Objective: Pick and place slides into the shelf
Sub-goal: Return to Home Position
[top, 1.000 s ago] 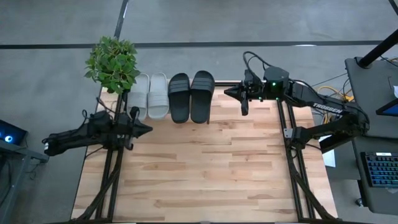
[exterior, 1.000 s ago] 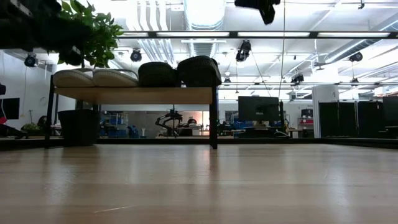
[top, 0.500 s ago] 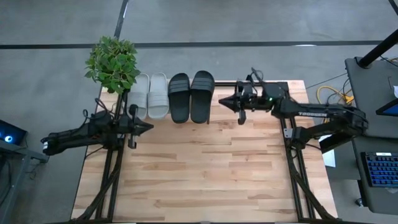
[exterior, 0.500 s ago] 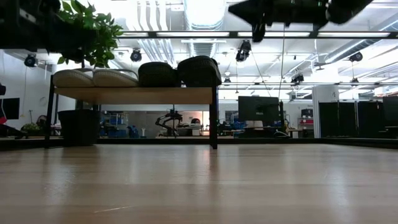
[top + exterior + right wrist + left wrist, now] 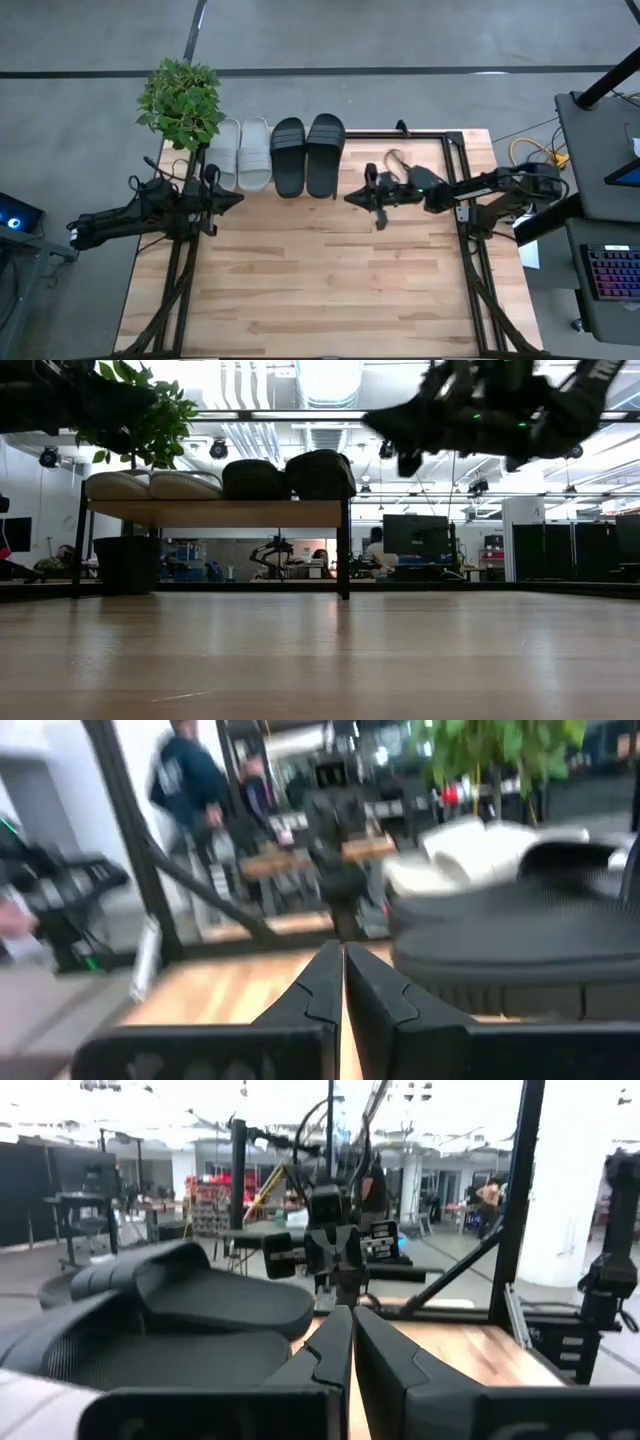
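Withdrawn from light-wood shelf (image 5: 215, 513): right gripper (image 5: 351, 197), fingers (image 5: 312, 988) together, likewise left gripper (image 5: 237, 200). Shelved: 2 grey slides (image 5: 254, 150), 2 black slides (image 5: 324, 155). Only homing to finish.

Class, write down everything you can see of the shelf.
The shelf is a low rack: a light wooden top board on thin black legs. It stands level at the far edge of the table. Two grey slides and two black slides rest side by side on top, the grey nearest the plant.

Leafy potted plant (image 5: 181, 101) at wooden table (image 5: 320, 280) corner; keyboard (image 5: 612, 272) off table's right side; person (image 5: 190, 780) in room behind.
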You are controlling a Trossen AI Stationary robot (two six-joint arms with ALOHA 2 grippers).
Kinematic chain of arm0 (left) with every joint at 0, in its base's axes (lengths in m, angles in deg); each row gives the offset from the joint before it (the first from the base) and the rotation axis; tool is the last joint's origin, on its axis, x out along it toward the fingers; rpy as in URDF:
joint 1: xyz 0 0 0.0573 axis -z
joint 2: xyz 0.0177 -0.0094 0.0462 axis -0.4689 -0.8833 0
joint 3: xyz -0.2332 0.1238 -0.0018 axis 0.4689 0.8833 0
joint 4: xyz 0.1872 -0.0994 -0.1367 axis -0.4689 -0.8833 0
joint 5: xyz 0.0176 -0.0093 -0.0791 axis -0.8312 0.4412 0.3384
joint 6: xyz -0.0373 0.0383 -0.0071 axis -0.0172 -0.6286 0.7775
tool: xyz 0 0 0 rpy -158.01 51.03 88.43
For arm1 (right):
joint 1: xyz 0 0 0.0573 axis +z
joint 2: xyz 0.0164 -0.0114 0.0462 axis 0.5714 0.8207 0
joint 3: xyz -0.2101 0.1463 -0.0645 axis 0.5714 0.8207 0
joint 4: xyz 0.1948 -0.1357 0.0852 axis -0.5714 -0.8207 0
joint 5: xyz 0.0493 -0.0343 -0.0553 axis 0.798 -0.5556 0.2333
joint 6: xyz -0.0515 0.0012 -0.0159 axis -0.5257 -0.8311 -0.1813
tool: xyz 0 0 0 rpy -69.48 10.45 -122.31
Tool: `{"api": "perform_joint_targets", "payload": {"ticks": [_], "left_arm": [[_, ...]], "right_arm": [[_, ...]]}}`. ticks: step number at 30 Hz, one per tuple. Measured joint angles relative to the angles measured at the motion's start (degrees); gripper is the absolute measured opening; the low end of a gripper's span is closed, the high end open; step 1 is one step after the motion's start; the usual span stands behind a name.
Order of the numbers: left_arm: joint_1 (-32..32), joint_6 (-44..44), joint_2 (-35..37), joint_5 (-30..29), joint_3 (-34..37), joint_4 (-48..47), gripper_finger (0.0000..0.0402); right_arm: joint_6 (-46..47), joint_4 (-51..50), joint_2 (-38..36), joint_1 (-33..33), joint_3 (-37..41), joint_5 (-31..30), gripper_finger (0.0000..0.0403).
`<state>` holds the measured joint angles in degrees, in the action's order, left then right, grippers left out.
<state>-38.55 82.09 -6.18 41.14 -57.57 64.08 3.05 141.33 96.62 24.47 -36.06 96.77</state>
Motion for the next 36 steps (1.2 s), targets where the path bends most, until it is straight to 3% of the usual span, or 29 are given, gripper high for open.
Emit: {"api": "perform_joint_targets", "payload": {"ticks": [5,12,18,21,26,31,36], "left_arm": [[0.0,-0.02,0.36,0.09,-0.02,1.82,0.0],[0.0,-0.09,0.22,-0.12,-0.02,1.66,0.0],[0.02,-0.3,0.19,-3.13,-0.02,1.15,0.0],[0.0,-0.11,0.19,-4.0,-0.02,1.13,0.0],[0.0,-0.09,0.19,-4.0,-0.02,1.17,0.0],[0.0,-0.07,0.19,-3.98,-0.02,1.22,0.0],[0.02,-0.07,0.19,-3.98,0.0,1.22,0.0]], "right_arm": [[0.25,5.71,-7.16,2.14,8.3,-1.55,0.0008],[-5.13,5.61,-24.63,10.94,21.58,-16.96,0.0008],[-24.19,2.38,-36.67,15.39,27.26,-17.35,0.0008],[-16.24,-2.32,-42.27,14.82,27.38,-17.41,0.0008],[-16.71,-17.47,-52.54,14.77,27.38,-14.74,0.0008],[-6.51,-25.88,-59.49,14.61,27.38,-15.19,0.0008],[-11.41,-33.13,-61.23,14.53,27.36,-15.64,0.0008]]}}
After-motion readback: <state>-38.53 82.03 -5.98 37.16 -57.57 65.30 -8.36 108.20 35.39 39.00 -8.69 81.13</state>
